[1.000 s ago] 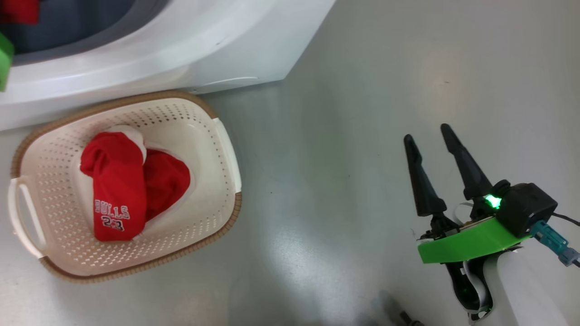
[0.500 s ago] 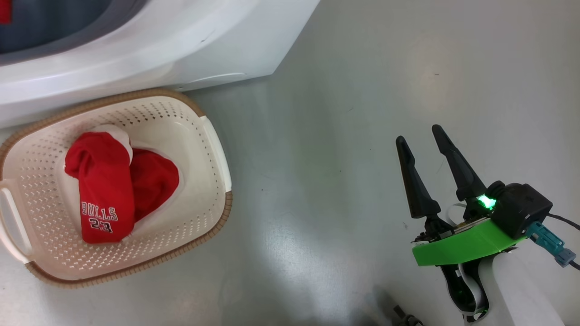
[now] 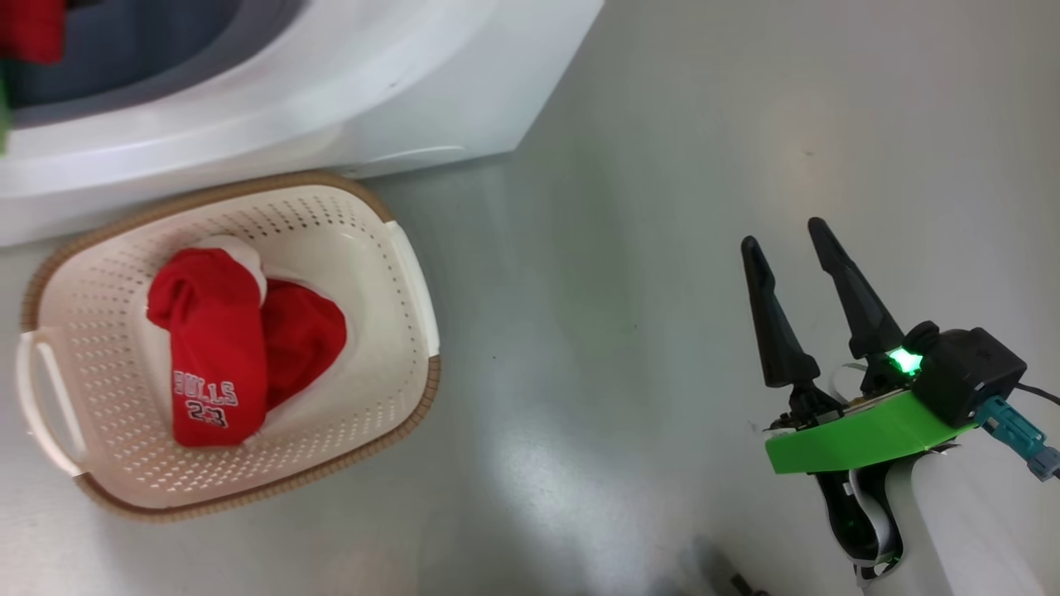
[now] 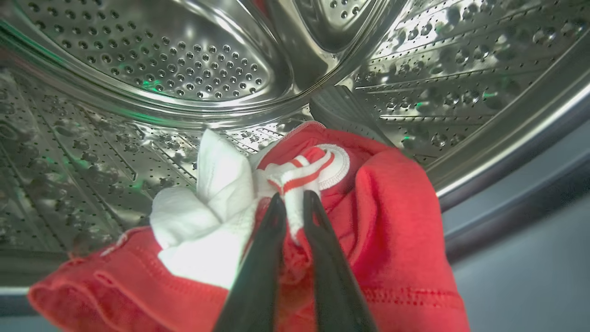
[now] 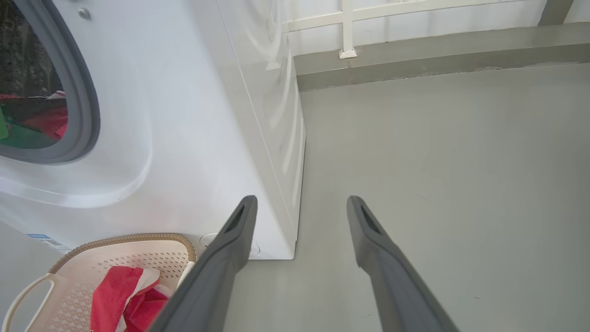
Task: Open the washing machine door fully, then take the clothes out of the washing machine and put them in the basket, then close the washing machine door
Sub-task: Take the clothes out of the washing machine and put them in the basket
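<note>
Right tool (image 5: 300,199) gapes over floor (image 5: 438,138) beside washing machine (image 5: 193,115), basket (image 5: 124,238).

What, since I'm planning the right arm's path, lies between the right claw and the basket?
Bare grey floor lies between the right claw and the basket, as the head view shows.

We are seeing a smooth grey floor (image 3: 646,207) stretching across the right of the head view. It is shining faintly, with a pale glare (image 3: 538,472) lying low in the middle and a small dark speck (image 3: 494,358) sitting a little above it. In the right wrist view the floor is running back to a low grey kerb (image 5: 438,50). A white post (image 5: 346,27) is standing on the kerb, a white rail (image 5: 415,10) is crossing it higher up, and a white wall (image 5: 461,23) is showing behind them.
</note>
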Tool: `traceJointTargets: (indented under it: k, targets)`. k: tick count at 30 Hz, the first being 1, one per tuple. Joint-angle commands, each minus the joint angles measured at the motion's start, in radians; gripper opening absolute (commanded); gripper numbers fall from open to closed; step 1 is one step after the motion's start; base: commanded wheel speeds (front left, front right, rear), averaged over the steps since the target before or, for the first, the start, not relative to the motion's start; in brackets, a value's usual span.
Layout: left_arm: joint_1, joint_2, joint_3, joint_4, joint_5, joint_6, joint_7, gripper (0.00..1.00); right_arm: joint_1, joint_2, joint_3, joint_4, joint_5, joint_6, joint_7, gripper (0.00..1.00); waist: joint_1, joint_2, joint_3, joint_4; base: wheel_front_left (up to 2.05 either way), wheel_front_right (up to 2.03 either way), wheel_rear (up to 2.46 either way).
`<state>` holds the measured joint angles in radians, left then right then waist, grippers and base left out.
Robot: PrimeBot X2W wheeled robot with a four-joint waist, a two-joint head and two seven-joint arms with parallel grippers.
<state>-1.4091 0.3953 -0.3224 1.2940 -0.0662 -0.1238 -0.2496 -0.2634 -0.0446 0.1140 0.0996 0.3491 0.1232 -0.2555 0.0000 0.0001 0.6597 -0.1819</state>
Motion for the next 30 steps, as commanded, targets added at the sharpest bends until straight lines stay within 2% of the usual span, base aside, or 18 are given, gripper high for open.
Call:
traceJointTargets:
  k: [1, 11, 15, 17, 18, 24, 30]
  targets:
    - [0.036, 0.032, 0.04, -0.031, -0.04, -0.002, -0.011, 0.0, 0.013, -0.006, 0.013, -0.015, -0.013, 0.008, -0.006, 1.0, 0.0, -0.0001, -0.028, 0.024, 0.0, 0.0, 0.0]
    - [0.178, -0.038, 0.131, -0.201, -0.19, -0.006, -0.012, 0.0, 0.027, -0.006, -0.02, 0.002, -0.044, 0.008, -0.006, 1.0, 0.0, -0.0001, -0.098, 0.082, 0.0, 0.0, 0.0]
    - [0.28, -0.084, 0.167, -0.323, -0.304, -0.007, -0.012, 0.0, 0.053, -0.006, -0.044, 0.011, -0.056, 0.008, -0.006, 1.0, 0.0, -0.0001, -0.147, 0.118, 0.0, 0.0, 0.0]
    - [0.304, -0.088, 0.166, -0.352, -0.319, -0.007, -0.012, 0.0, 0.059, -0.006, -0.049, 0.013, -0.059, 0.008, -0.006, 1.0, 0.0, -0.0001, -0.157, 0.124, 0.0, 0.0, 0.0]
    - [0.352, -0.092, 0.174, -0.414, -0.348, -0.007, -0.012, 0.0, 0.072, -0.006, -0.058, 0.016, -0.064, 0.008, -0.006, 1.0, 0.0, -0.0001, -0.177, 0.138, 0.0, 0.0, 0.0]
    - [0.498, -0.115, 0.218, -0.562, -0.396, -0.007, -0.012, 0.0, 0.102, -0.006, -0.087, 0.022, -0.077, 0.008, -0.006, 1.0, 0.0, -0.0001, -0.223, 0.174, 0.0, 0.0, 0.0]
    - [0.629, -0.145, 0.27, -0.698, -0.399, -0.007, -0.012, 0.0, 0.122, -0.006, -0.106, 0.026, -0.081, 0.008, -0.006, 1.0, 0.0, -0.0001, -0.256, 0.198, 0.0, 0.0, 0.0]
